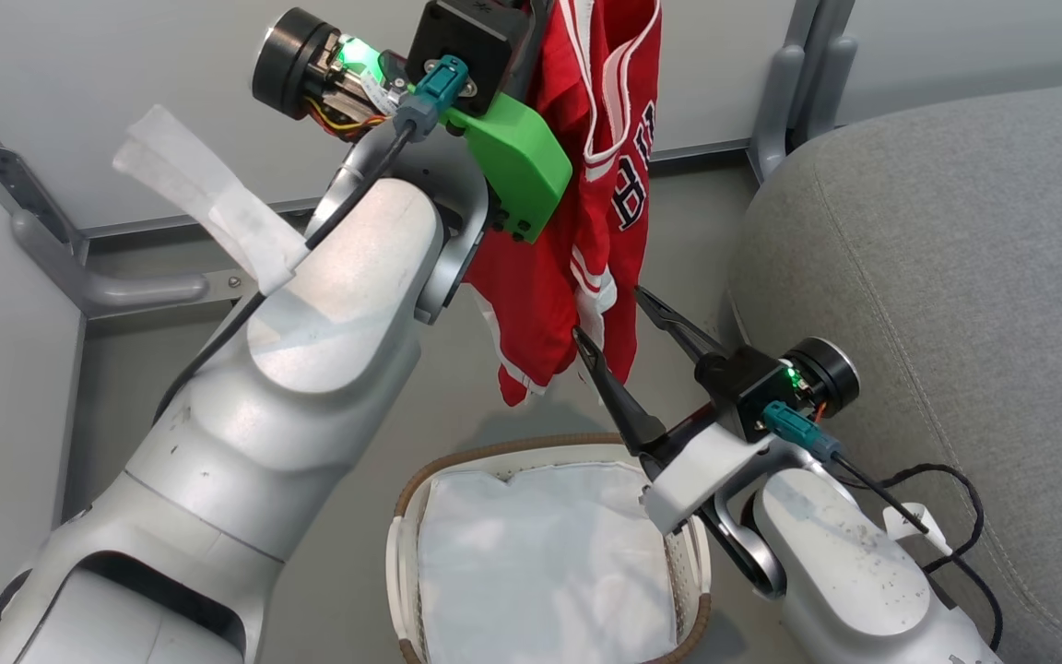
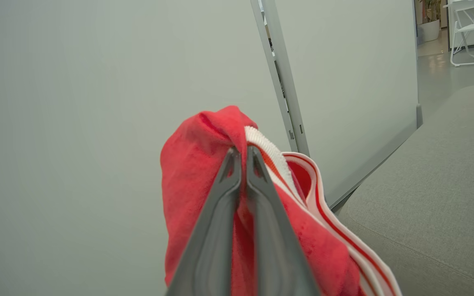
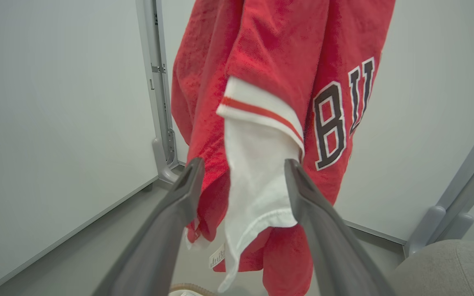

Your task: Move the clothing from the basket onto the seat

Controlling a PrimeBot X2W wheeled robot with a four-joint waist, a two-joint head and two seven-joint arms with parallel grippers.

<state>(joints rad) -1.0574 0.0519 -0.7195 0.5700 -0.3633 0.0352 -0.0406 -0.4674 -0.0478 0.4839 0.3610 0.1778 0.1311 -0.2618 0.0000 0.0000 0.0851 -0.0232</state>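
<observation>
The red jersey (image 1: pixel 605 212) hangs in the air above the basket, pinched at its top by my left gripper (image 2: pixel 240 154), which is shut on a bunched fold with white stripe trim. Its lower part with dark lettering and a white inner flap (image 3: pixel 257 172) dangles between the spread fingers of my open right gripper (image 3: pixel 241 168), whose fingertips (image 1: pixel 643 297) flank the hem. The white basket (image 1: pixel 407 553) with brown rim sits on the floor below, holding its white liner (image 1: pixel 540 563). The grey seat (image 1: pixel 955 277) fills the right side.
Grey partition walls with metal posts (image 1: pixel 798 83) stand behind the jersey. A black cable (image 1: pixel 955 516) lies on the seat's front edge beside my right forearm. A bare strip of grey floor (image 1: pixel 356 387) lies between the wall and the basket.
</observation>
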